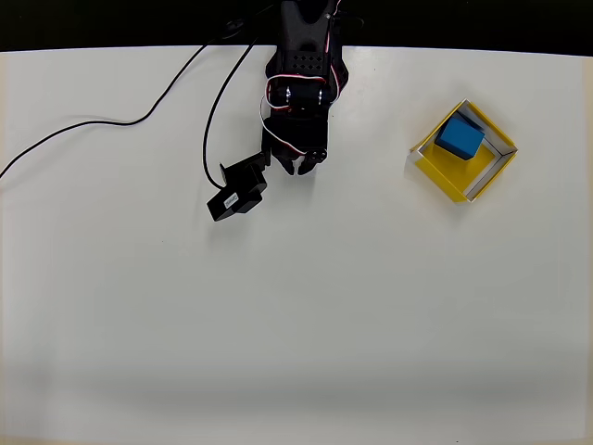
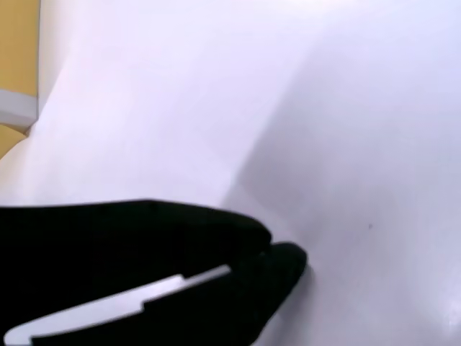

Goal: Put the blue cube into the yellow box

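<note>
Blue cube (image 1: 460, 138) resting inside the yellow box (image 1: 439, 169) near the right edge of the white surface (image 1: 324, 306).

Seen from overhead, the cube fills the box's upper corner, with bare yellow floor showing on the side toward the arm and pale walls along the right. The black end effector (image 1: 295, 165) hangs over the surface near the far edge, well apart from the box, its fingertips pressed together around nothing; the wrist view (image 2: 270, 252) shows the same tips meeting above bare white. A black camera module (image 1: 237, 190) juts beside it, and a black cable (image 1: 102, 121) trails toward the left edge. Nothing lies between arm and box.
</note>
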